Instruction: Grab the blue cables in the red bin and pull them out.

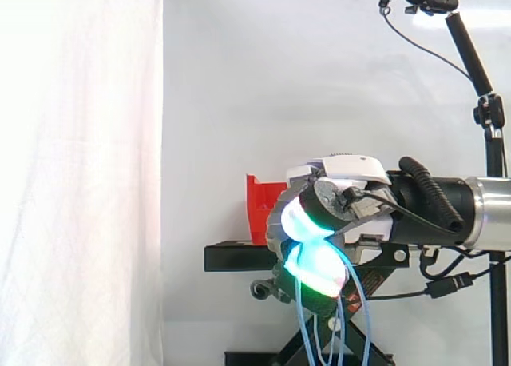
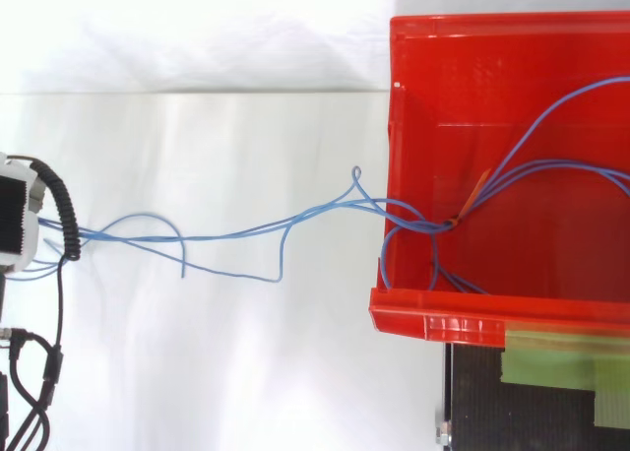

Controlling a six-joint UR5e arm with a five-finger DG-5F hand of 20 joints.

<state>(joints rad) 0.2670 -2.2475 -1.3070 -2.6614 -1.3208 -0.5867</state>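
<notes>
At centre right of the side view, the hand (image 1: 335,202) reached in from the right edge, its glowing fingers (image 1: 307,222) clenched around the blue cables (image 2: 217,237), whose loose strands hung down below the pads. Behind it the red bin (image 1: 262,206) sat on the black stand (image 1: 231,256). From above, the cables ran from inside the bin at the right, over its left wall, and stretched across to the hand at the left edge. An orange tie (image 2: 475,193) bunched them inside the bin.
</notes>
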